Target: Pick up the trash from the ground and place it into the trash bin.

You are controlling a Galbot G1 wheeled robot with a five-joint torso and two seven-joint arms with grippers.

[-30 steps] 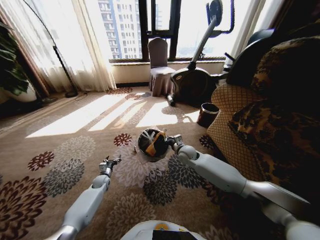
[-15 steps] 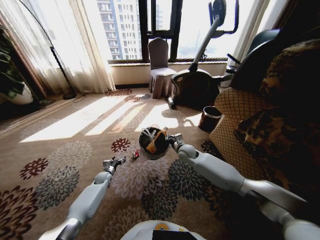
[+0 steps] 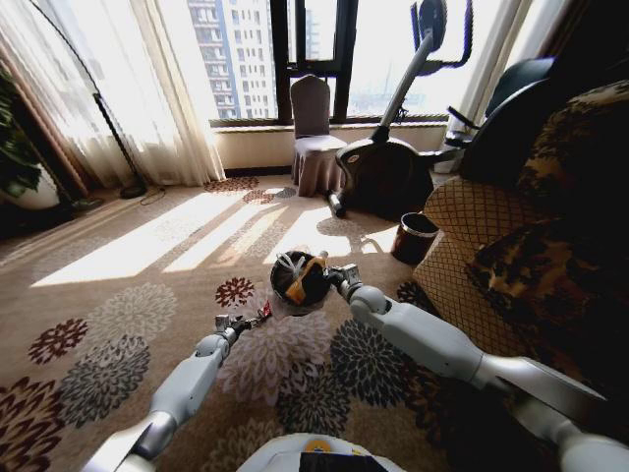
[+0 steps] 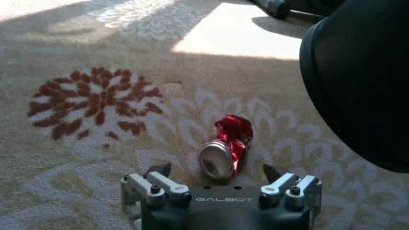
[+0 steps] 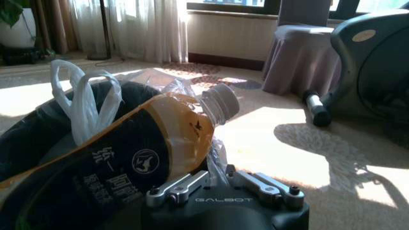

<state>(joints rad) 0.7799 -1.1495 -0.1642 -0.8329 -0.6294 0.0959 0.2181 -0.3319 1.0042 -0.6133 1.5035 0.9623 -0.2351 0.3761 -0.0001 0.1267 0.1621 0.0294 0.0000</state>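
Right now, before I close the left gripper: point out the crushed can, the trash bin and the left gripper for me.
crushed can [image 4: 225, 149]: left wrist view, on its silver end face.
trash bin [image 3: 299, 279]: head view, on the dark bin body.
left gripper [image 4: 217, 172]: left wrist view, midway between the open fingertips.

- "GALBOT" stands in pale letters on the dark housing of the left gripper [image 4: 221, 168].
- The same "GALBOT" mark sits on the right gripper [image 5: 217, 179].
- The bottle [image 5: 137, 160] label carries Chinese characters and a round logo, too unclear to read.
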